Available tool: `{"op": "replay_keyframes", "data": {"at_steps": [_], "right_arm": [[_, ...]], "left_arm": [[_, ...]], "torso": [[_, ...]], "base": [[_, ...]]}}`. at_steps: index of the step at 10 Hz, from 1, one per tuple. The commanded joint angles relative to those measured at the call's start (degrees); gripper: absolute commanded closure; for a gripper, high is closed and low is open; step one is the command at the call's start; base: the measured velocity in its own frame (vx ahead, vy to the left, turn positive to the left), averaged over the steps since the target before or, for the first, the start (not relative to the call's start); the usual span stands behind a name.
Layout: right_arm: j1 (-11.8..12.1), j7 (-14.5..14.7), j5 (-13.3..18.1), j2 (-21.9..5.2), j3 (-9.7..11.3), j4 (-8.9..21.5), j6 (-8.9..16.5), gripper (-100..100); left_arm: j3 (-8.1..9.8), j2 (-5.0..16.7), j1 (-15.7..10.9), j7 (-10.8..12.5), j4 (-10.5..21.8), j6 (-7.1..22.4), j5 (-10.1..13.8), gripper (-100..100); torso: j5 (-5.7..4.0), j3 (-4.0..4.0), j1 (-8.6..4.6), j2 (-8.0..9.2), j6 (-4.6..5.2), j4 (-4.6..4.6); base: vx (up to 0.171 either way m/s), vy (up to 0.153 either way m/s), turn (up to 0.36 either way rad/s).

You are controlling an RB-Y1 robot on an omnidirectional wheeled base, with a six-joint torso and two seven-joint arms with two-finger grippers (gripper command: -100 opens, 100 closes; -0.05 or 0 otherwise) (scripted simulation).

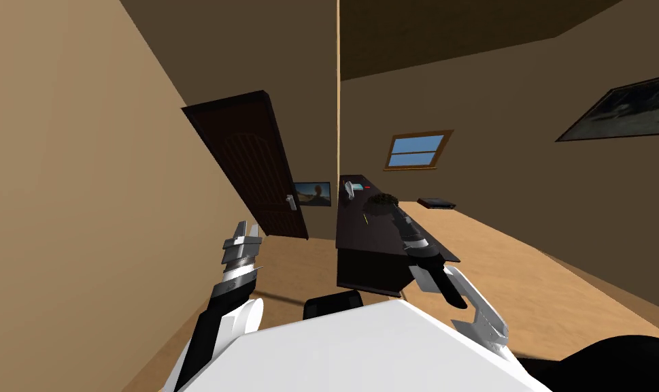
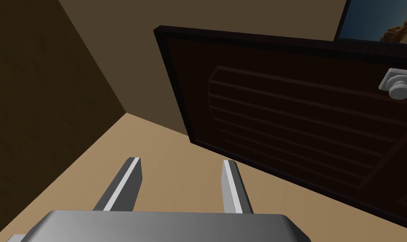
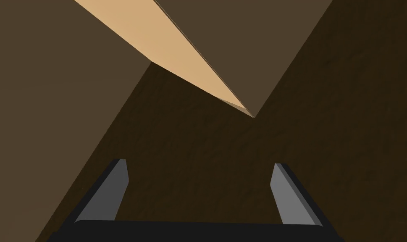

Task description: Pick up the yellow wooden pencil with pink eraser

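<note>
A thin yellow pencil (image 1: 365, 219) lies on the dark table (image 1: 362, 255) ahead of me, small and far off; its eraser end is too small to make out. My right arm reaches out over the table, and the right gripper (image 1: 381, 201) hovers nearer to me than the pencil and to the right of it. In the right wrist view that gripper (image 3: 198, 161) is open with nothing between its fingers. My left gripper (image 1: 246, 231) is raised to the left of the table, facing the dark door (image 2: 307, 122); its fingers (image 2: 179, 159) stand open and empty.
A white and teal object (image 1: 351, 187) and a small red thing (image 1: 367, 186) sit at the table's far end. The dark door (image 1: 249, 163) stands left of the table. A flat dark object (image 1: 436, 203) lies on the tan floor to the right.
</note>
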Motion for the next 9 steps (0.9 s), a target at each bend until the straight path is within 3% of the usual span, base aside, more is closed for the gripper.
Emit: {"op": "replay_keyframes", "data": {"at_steps": [1,2,3,4,5,6,9], "right_arm": [[-0.22,0.7,2.35,-0.98,-1.05,0.64,-0.84,-100],[-0.44,2.08,4.32,-2.87,-3.01,2.1,-2.68,-100],[-0.44,2.08,5.67,-2.87,-3.01,2.1,-2.68,-100],[-0.67,3.57,7.59,-4.79,-4.94,3.66,-4.63,-100],[-0.67,3.57,9.2,-4.79,-4.94,3.66,-4.63,-100],[-0.91,5.17,10.98,-6.71,-6.82,5.33,-6.67,-100],[-1.17,6.87,16.11,-8.62,-8.66,7.07,-8.79,-100]], "left_arm": [[0.0,0.0,0.0,0.0,0.0,0.0,0.0,0],[0.01,0.0,0.01,0.0,0.0,0.0,0.0,0],[0.0,0.0,0.0,0.0,0.0,0.0,0.0,0],[0.01,0.0,0.01,0.0,0.0,0.0,0.0,0],[0.0,0.0,0.0,0.0,0.0,0.0,0.0,0],[0.01,0.0,0.01,0.0,0.0,0.0,0.0,0],[0.0,0.0,0.0,0.0,0.0,0.0,0.0,0]], "torso": [[0.0,0.0,0.0,0.0,0.0,0.0],[0.0,-0.01,0.02,-0.02,0.04,0.0],[0.0,-0.02,0.01,-0.04,0.0,-0.01],[-0.01,-0.02,-0.02,-0.04,0.04,-0.01],[-0.01,0.0,-0.04,-0.01,0.01,0.0],[-0.01,-0.01,-0.02,-0.02,0.04,0.0],[-0.01,-0.02,-0.03,-0.04,0.0,-0.01]], "base": [[-0.029,-0.011,0.126],[-0.027,-0.008,0.262],[-0.027,-0.021,0.124],[-0.041,-0.022,0.223],[-0.034,-0.019,0.151],[-0.035,-0.017,0.277],[-0.03,-0.019,0.188]]}}
